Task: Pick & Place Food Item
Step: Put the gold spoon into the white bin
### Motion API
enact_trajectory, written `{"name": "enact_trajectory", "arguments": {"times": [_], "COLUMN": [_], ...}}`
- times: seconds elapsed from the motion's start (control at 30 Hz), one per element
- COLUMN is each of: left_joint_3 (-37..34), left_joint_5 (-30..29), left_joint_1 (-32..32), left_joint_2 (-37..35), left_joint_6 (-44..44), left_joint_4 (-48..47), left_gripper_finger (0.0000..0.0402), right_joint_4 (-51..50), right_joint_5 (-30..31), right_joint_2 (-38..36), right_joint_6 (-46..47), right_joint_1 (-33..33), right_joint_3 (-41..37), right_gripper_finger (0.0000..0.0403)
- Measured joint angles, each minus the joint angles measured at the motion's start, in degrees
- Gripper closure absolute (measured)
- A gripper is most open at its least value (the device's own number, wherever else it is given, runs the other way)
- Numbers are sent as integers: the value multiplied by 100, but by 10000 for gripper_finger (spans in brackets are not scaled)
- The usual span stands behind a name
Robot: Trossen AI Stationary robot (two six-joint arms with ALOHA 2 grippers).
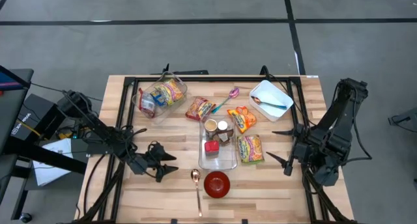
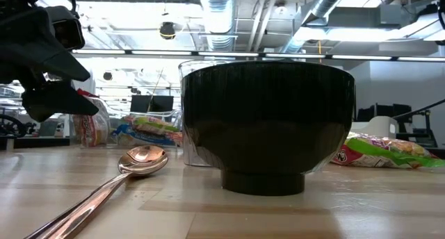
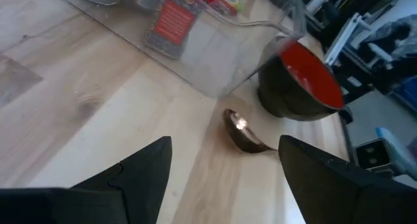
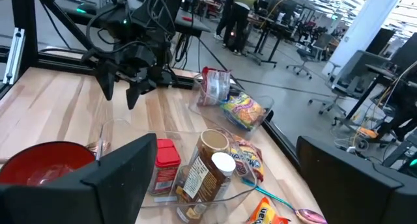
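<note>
- My left pincer (image 1: 171,170) hangs low over the wooden surface (image 1: 117,107), fingers spread, pinching nothing.
- Just beyond its tips lies a copper spoon (image 1: 196,188), beside the red bowl (image 1: 217,183).
- The clear tray (image 1: 217,157) past the bowl holds small jars and a red-lidded spice container; noodle packs (image 1: 250,148) lie beside it.
- My right pincer (image 1: 287,150) waits spread and empty at the surface's right edge.
</note>
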Motion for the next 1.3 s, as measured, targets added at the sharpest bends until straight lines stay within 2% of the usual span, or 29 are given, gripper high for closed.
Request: {"name": "enact_trajectory", "arguments": {"times": [0.17, 0.37, 0.5, 0.83, 1.03, 1.3], "left_joint_3": [93, 413, 570, 763, 767, 812], "left_joint_5": [305, 361, 724, 1196, 1366, 1483], "left_joint_1": [55, 280, 518, 787, 784, 909], "left_joint_2": [485, 1278, 1640, 2170, 2494, 2903], "left_joint_6": [55, 66, 88, 266, 520, 660], "left_joint_4": [547, 558, 718, 1055, 1856, 2436], "left_gripper_finger": [124, 124, 124, 124, 124, 124], "right_joint_4": [2, 13, 14, 13, 15, 18], "right_joint_5": [-2, -5, -52, -140, -162, -198], "right_joint_2": [1, 2, 2, 2, 4, 4], "right_joint_6": [13, 13, 13, 13, 13, 13], "right_joint_1": [4, 4, 4, 4, 5, 6], "right_joint_3": [0, 0, 0, 0, 0, 0], "right_gripper_finger": [42, 42, 42, 42, 42, 42]}}
